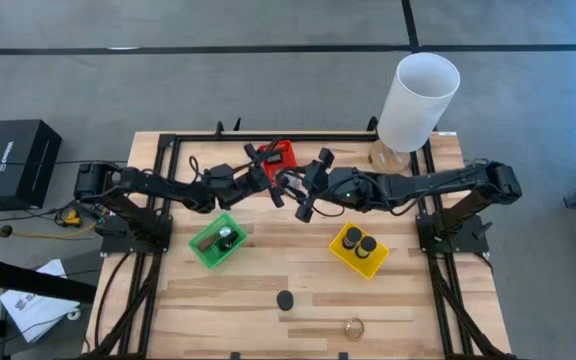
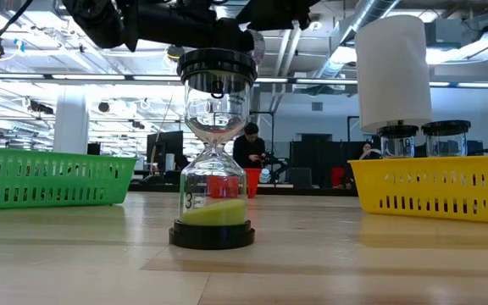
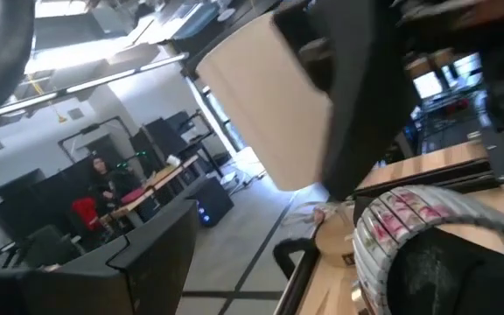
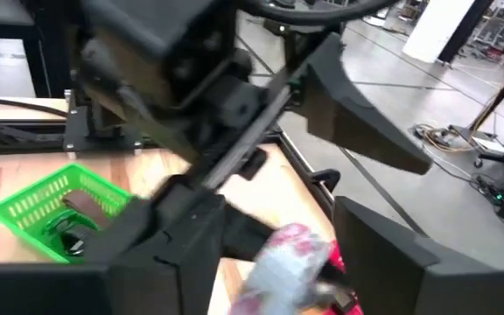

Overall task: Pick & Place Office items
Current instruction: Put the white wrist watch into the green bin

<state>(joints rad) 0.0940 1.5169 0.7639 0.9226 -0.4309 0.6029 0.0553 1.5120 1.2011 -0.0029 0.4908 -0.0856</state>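
Green basket [image 4: 46,214] on the wooden table [image 4: 274,188], the other arm [image 4: 173,79] crossing close, blurred

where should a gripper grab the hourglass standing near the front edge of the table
Grip the hourglass at its narrow glass waist, or just under the black top cap, coming in level from the side. It stands upright on a wide black base with open wood around it. From above only the round cap shows, a poorer hold, so a side approach looks safer.
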